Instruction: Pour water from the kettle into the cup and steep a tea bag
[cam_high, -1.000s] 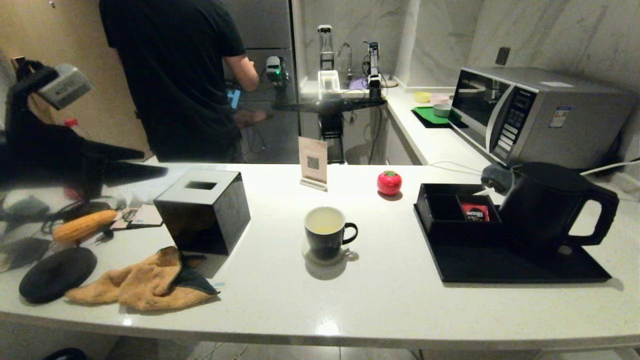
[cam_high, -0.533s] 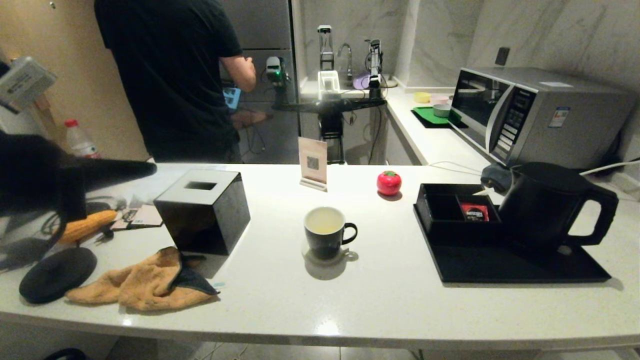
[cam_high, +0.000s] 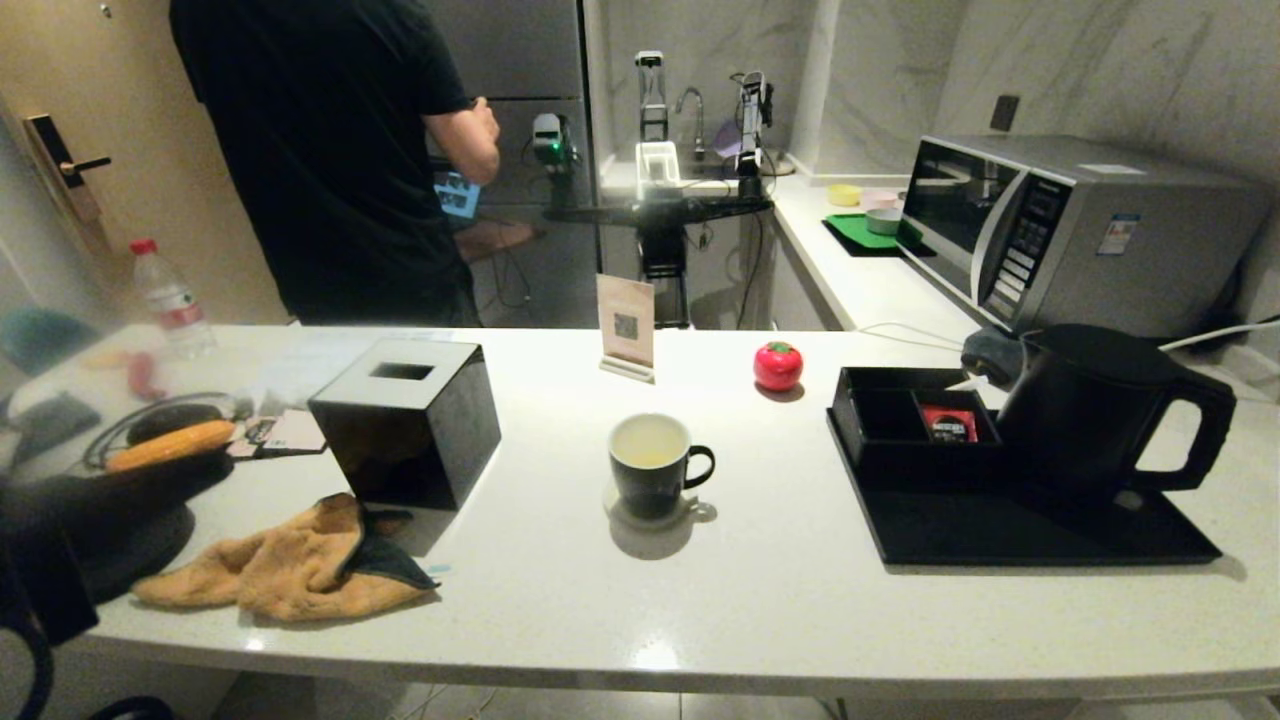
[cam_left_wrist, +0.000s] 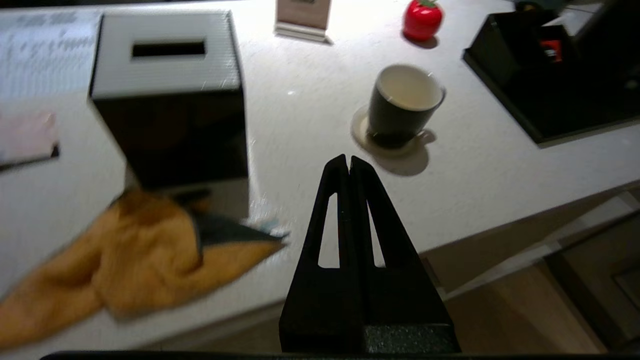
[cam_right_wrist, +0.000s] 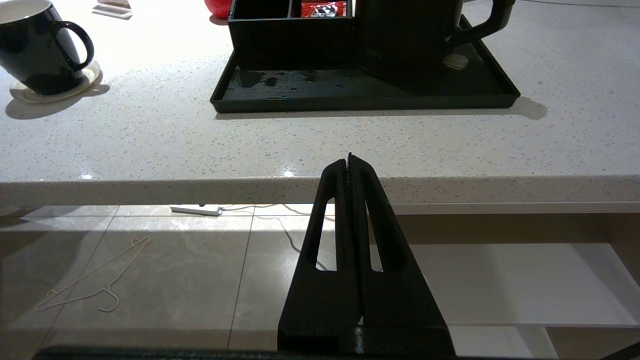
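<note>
**Both grippers pressed together and off the counter; mug stands filled at centre**

The small black mug with a white inside (cam_high: 651, 466) sits on a pale round coaster (cam_high: 647, 510) near the middle of the white speckled countertop (cam_high: 760, 610), its loop handle pointing to 3 o'clock. Pale yellowish liquid (cam_high: 650, 455) shows inside it. No tea bag can be made out.

At about 3 o'clock from the mug, well apart, the large matte black kettle (cam_high: 1095, 415) stands upright on a flat black tray (cam_high: 1000, 535), handle to 3 o'clock. Just beside the kettle, at its 9 o'clock, a black divided box (cam_high: 880, 425) on the same tray holds a red sachet with white lettering (cam_high: 948, 424).

At 9 o'clock from the mug stands a black cube tissue box (cam_high: 405, 420); an orange cloth (cam_high: 290, 565) lies at the box's 7 o'clock, touching it. A red tomato-shaped object (cam_high: 778, 365) sits at the mug's 1 o'clock.

The left gripper (cam_left_wrist: 348, 162) hangs over the counter's near edge, fingers pressed together on nothing, aimed toward the mug. The right gripper (cam_right_wrist: 348, 160) is below and in front of the counter edge, fingers likewise pressed together and empty, facing the tray.
</note>
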